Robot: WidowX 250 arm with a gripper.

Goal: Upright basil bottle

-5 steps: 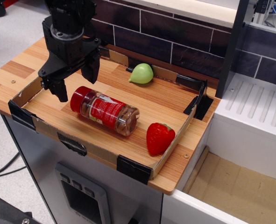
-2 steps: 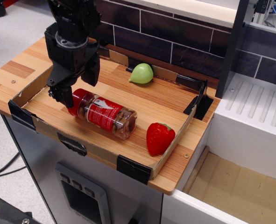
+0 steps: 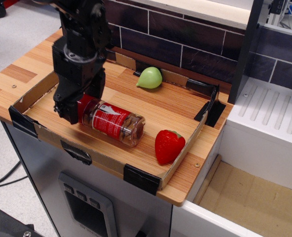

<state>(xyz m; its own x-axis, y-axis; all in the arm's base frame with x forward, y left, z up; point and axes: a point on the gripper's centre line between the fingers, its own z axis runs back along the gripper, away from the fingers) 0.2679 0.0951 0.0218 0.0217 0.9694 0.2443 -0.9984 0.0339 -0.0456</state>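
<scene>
Sole view: the basil bottle (image 3: pixel 112 123) lies on its side in the cardboard-edged tray (image 3: pixel 183 155), red cap toward the gripper (image 3: pixel 78 109). The fingers straddle the cap end — whether they are clenched on it cannot be told. Judgement: uprighting not yet done — grasp, tilt and release remain.

Fake fruit in a cardboard tray
Strawberry (image 3: pixel 169 146) near the front-right corner, green pear (image 3: pixel 149 78) by the back wall, well apart; tray (image 3: pixel 181 162) w/ black-taped corners on wood counter (image 3: pixel 17 71).
</scene>
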